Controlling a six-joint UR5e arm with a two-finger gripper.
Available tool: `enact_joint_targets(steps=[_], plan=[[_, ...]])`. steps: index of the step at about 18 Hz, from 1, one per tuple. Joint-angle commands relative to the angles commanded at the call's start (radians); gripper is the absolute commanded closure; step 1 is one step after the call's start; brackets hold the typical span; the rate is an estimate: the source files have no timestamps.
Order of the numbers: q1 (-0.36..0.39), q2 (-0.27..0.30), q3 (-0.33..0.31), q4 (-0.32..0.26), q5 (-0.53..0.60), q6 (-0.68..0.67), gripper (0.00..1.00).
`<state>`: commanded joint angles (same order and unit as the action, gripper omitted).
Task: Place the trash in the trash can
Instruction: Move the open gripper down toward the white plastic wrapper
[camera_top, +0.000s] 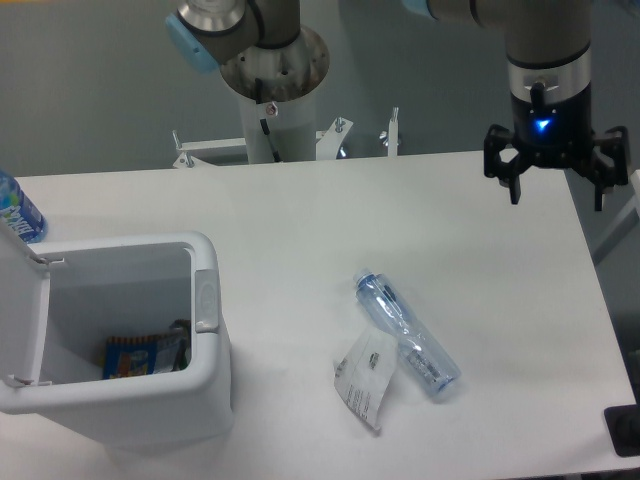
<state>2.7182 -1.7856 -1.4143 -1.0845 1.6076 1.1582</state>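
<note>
A crushed clear bluish plastic bottle (407, 336) lies on the white table, slanting from upper left to lower right. A flat clear-white printed wrapper (365, 377) lies against its left side. The white trash can (120, 340) stands at the front left with its lid flipped open to the left; a blue and orange packet shows at its bottom. My gripper (557, 188) hangs open over the table's far right, well above and to the right of the bottle, with nothing between its fingers.
A blue-labelled bottle (17, 208) stands at the far left edge behind the trash can. The arm's base column (272, 100) rises behind the table's back edge. A dark object (624, 430) sits off the front right corner.
</note>
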Motion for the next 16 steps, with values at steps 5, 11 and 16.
enact_joint_targets(steps=[5, 11, 16], plan=[[-0.006, -0.005, 0.000, -0.002, -0.002, -0.015, 0.00], [-0.031, -0.023, -0.040, 0.000, -0.006, -0.029, 0.00], [-0.090, -0.050, -0.136, 0.116, -0.018, -0.201, 0.00]])
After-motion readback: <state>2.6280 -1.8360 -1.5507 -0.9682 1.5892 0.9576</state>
